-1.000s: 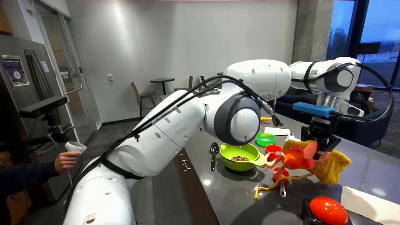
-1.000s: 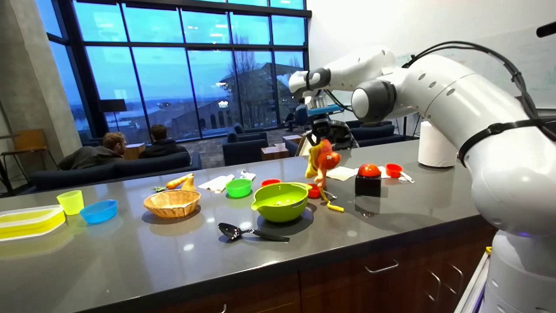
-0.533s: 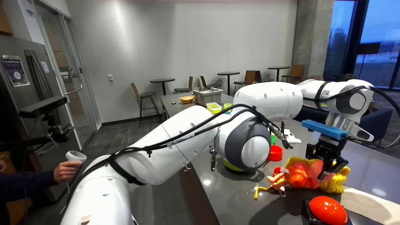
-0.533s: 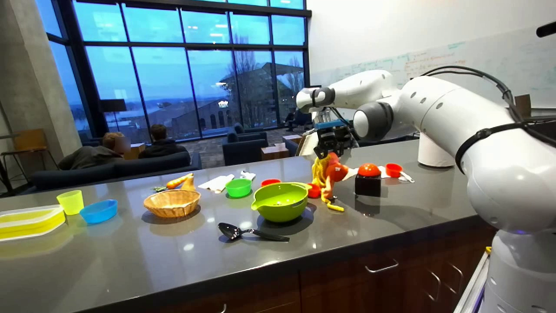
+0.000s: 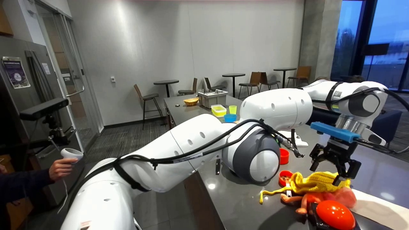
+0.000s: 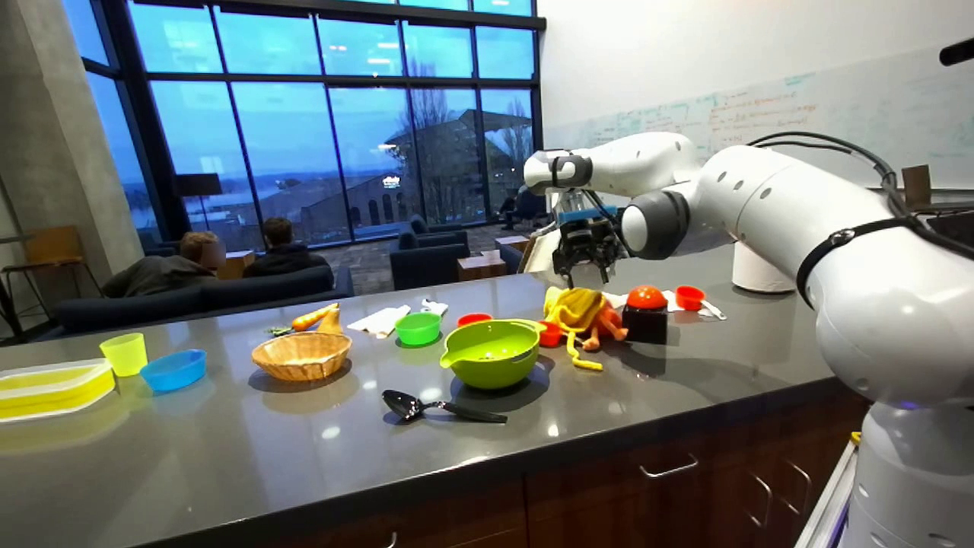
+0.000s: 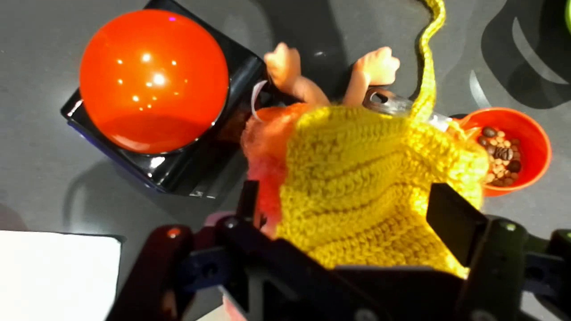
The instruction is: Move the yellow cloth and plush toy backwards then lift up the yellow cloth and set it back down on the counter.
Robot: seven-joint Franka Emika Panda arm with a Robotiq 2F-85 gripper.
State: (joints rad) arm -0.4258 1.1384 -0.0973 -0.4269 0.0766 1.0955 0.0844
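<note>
Yellow cloth: I see it on the counter, partly over the plush toy.
Plush toy: just beside the red button.
Gripper: I have it spread wide above the cloth.

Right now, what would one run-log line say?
tool: open | below: yellow cloth, partly covering plush toy | beside toy: red button
</note>
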